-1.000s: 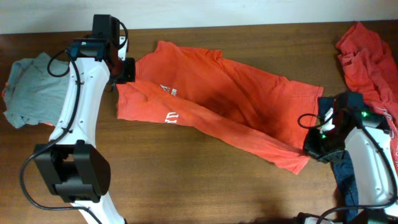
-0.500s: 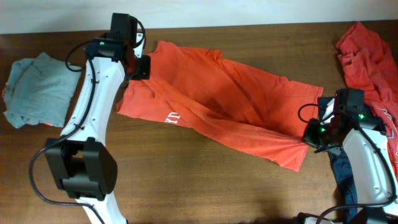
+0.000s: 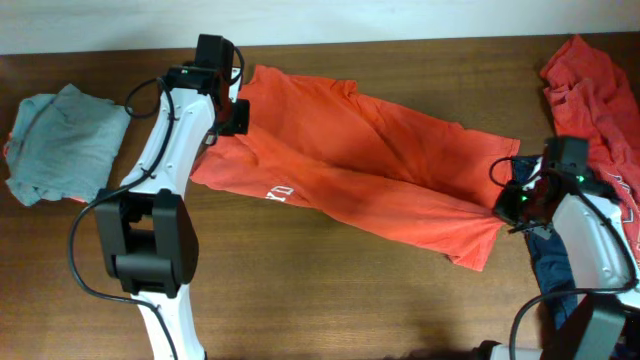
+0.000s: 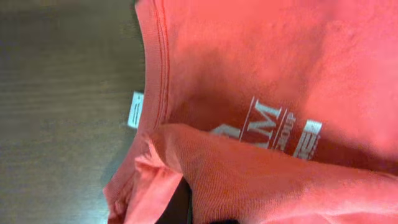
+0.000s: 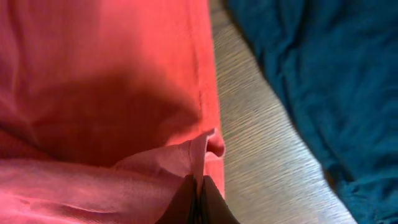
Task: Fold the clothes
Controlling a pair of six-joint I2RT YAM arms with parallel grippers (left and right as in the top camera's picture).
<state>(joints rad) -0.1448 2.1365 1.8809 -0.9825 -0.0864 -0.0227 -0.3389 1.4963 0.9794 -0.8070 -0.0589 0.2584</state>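
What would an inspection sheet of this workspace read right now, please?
Surface: brown wooden table, uncovered along the front.
Job's things: orange-red T-shirt across the middle, one long edge folded over; grey-green garment far left; red garment far right; navy garment at right front.
Clutter: nothing seen.
Claws: left claw shut on the T-shirt by its collar; right claw shut on its opposite end.
Cables: black cables looped near each claw.
Surroundings: pale wall strip beyond the table.
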